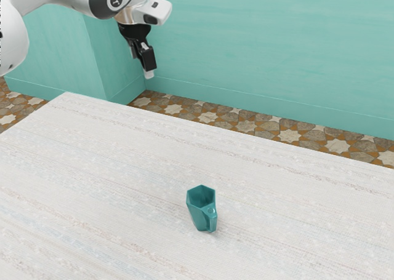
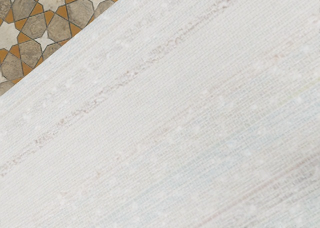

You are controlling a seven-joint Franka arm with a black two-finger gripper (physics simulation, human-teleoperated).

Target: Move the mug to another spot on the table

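1. Exterior view: the mug (image 1: 201, 207) is seen standing upright on the pale table (image 1: 92, 169), mouth up and touched by nothing. Its handle (image 1: 211, 218) is turned toward the camera and slightly toward the exterior view's right.

2. Exterior view: the gripper (image 1: 148, 74) is found well apart from the mug, high above it and toward the exterior view's upper left, in front of the teal wall (image 1: 277, 40). It is pointed downward and nothing is carried in it. Whether it is spread or drawn together cannot be told from this angle.

3. Exterior view: the mug is judged to be stiff and light, with hard, faceted sides that taper toward the base. A smooth, somewhat slippery surface is to be expected, so it could be squeezed upward out of a loose pinch. Hold is best taken across two opposite flat facets near the rim, or over one wall at the lip. The handle should be kept out of the closing line, since a push against it would probably turn the mug.

4. Wrist view: the table (image 2: 190, 128) is seen beneath the hand, with a corner of the patterned floor (image 2: 40, 22) past its edge. This fits a hand placed far from the mug, by the table's far side.

5. Wrist view: a long travel toward the mug and a descent over it are judged to be needed before any grasp.
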